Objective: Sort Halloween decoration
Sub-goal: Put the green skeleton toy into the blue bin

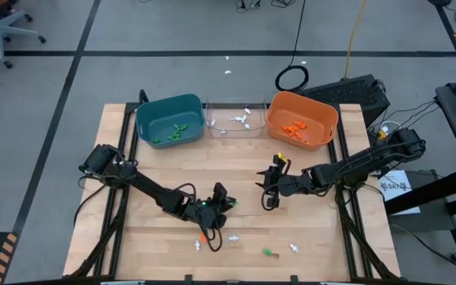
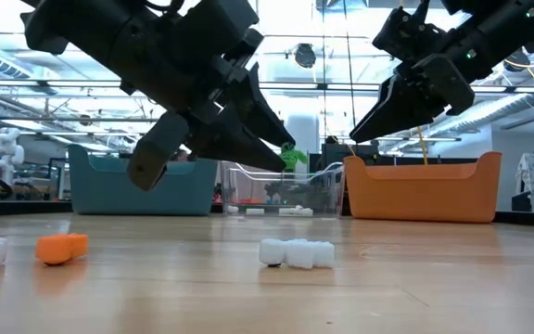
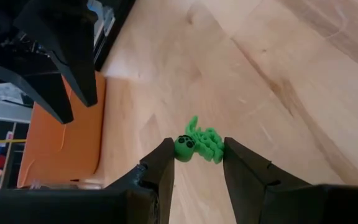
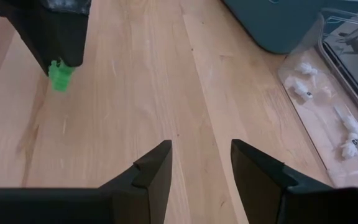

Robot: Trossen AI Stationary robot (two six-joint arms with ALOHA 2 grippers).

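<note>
Halloween decoration scattered by the near tabletop edge: an orange trinket (image 2: 61,248), white trinkets (image 2: 296,253), a small green one (image 1: 268,252). Farther in, toward the tabletop's middle, left tool (image 1: 226,204) raised off the wood, clamped on a green skeleton trinket (image 3: 199,144). Just beyond, right tool (image 1: 269,190) hovering with fingers apart, holding nothing. Along the far edge, teal bin (image 1: 169,120) with green pieces, clear bin (image 1: 236,120) with white ones, orange bin (image 1: 302,119) with orange ones.

Wooden table (image 1: 165,170) carries three bins (image 1: 169,119) and scattered trinkets (image 1: 294,248)
</note>
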